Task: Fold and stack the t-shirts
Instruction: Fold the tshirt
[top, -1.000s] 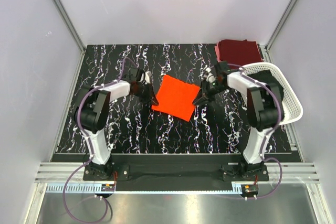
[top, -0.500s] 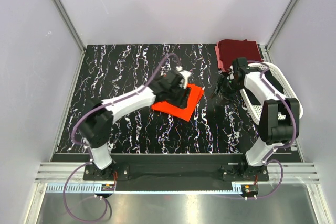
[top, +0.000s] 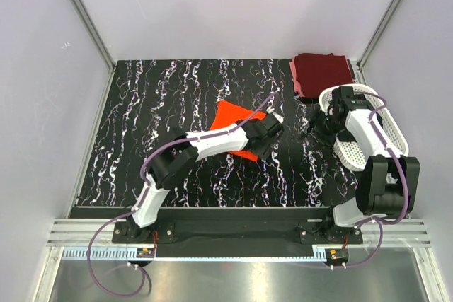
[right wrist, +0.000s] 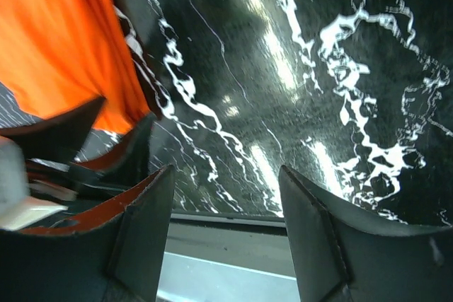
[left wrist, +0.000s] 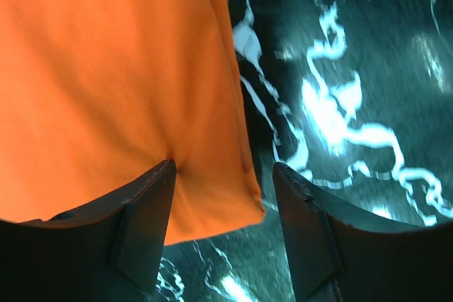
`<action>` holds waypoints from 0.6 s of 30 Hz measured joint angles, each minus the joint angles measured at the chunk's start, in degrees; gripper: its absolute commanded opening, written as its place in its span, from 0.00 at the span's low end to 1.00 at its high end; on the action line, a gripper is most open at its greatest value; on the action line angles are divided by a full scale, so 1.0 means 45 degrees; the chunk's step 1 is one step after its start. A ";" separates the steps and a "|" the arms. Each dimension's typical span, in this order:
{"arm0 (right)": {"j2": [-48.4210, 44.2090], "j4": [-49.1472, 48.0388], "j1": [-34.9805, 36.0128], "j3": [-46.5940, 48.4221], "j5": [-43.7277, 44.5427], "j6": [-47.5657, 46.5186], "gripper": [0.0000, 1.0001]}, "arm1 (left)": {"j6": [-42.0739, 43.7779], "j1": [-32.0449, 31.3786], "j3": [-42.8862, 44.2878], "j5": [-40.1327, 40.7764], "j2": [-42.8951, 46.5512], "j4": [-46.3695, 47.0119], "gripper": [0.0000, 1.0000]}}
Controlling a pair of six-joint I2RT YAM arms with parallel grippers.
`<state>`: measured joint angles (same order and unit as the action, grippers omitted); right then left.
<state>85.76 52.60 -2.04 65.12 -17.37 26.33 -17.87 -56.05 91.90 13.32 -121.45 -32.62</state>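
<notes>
A bright orange t-shirt (top: 229, 114), folded into a flat rectangle, lies at the centre of the frame on a black counter (top: 163, 104) veined with white. A dark maroon t-shirt (top: 322, 73), also folded, lies at the upper right corner of the counter, well apart from the orange one.

The left arm (top: 205, 141) reaches diagonally across the orange t-shirt and hides its middle. The left pincer (top: 272, 129) sits at the shirt's right edge. In the left wrist view, the left pincer (left wrist: 225, 167) has its fingers apart, with the shirt's lower corner and hem lying between them, not clamped.

The right pincer (top: 320, 126) is to the right of the shirt, above bare counter. Its wrist view shows the right pincer (right wrist: 226, 171) with fingers apart and nothing between them.

A white perforated basket (top: 393, 134) stands at the right edge of the frame, just below the maroon t-shirt.
</notes>
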 measured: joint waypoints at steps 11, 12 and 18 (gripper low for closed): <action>-0.0117 -0.0189 0.0000 -0.0631 -0.0413 0.0024 0.68 | -0.0024 -0.0321 0.0821 0.1962 -0.0831 -0.0583 0.57; -0.0117 -0.0214 0.0000 -0.0631 -0.0461 0.0024 0.68 | -0.0015 -0.0335 0.0699 0.2059 -0.0758 -0.0520 0.59; -0.0117 -0.0554 0.0000 -0.0933 -0.0714 0.0010 0.68 | 0.0680 -0.0389 -0.0107 0.1535 0.0631 -0.0661 0.69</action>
<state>85.23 50.11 -2.04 60.93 -20.58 26.37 -14.81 -57.80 91.42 20.23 -118.61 -35.59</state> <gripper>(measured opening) 0.678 0.650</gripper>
